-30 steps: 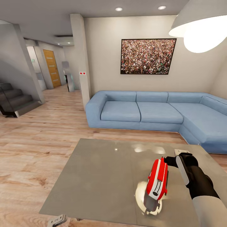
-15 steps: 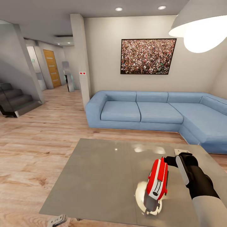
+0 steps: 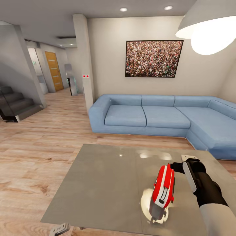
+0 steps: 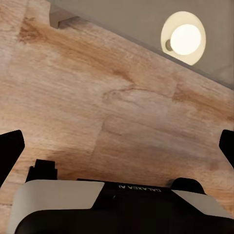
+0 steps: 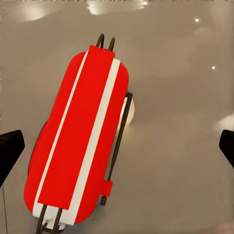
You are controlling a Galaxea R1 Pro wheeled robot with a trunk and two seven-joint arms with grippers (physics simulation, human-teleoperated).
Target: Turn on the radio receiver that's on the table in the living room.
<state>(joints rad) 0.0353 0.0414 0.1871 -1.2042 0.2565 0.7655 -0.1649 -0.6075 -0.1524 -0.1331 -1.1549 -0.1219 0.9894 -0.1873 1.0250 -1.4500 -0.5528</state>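
One radio receiver [image 3: 164, 187] upright, long axis toward sofa [image 3: 157, 115]

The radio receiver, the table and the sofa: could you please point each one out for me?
radio receiver [image 3: 165, 187], head view, on its red top side.
table [image 3: 105, 183], head view, on a bare part of its grey top.
sofa [image 3: 126, 115], head view, on its left seat cushion.

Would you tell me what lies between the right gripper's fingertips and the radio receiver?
Nothing: the right wrist view shows bare grey table between the radio receiver and each fingertip of the right gripper, which is open.
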